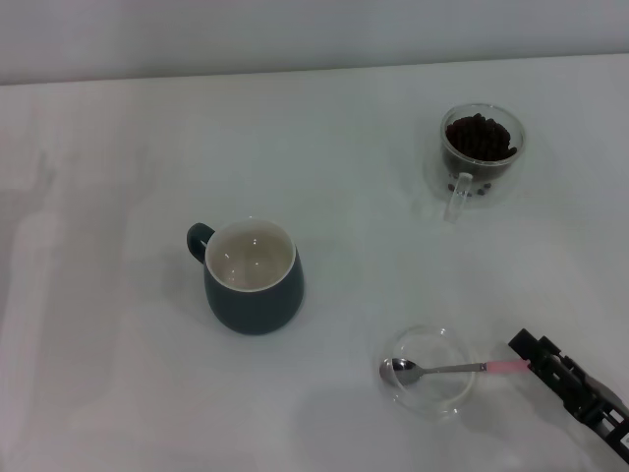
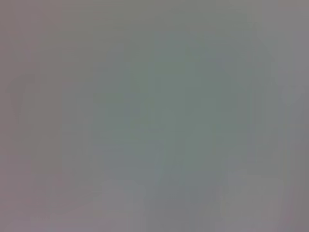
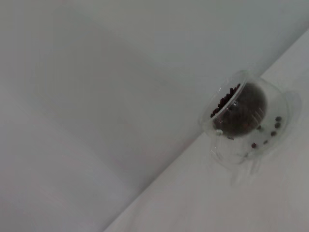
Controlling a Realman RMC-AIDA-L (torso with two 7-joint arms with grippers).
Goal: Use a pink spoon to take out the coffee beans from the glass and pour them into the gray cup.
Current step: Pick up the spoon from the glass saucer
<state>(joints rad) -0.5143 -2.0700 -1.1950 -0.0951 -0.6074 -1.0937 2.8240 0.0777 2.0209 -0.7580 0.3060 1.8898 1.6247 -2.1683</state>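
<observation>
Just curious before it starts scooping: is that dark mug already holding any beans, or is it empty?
Empty. The gray cup stands upright and its cream inside shows bare; the coffee beans all sit in the glass.

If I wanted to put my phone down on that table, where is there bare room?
Bare table lies on the robot's left of the gray cup, and in the wide strip between that cup and the glass of coffee beans. It is crowded at the near right corner: the right gripper is at the pink spoon lying in a clear dish.
</observation>
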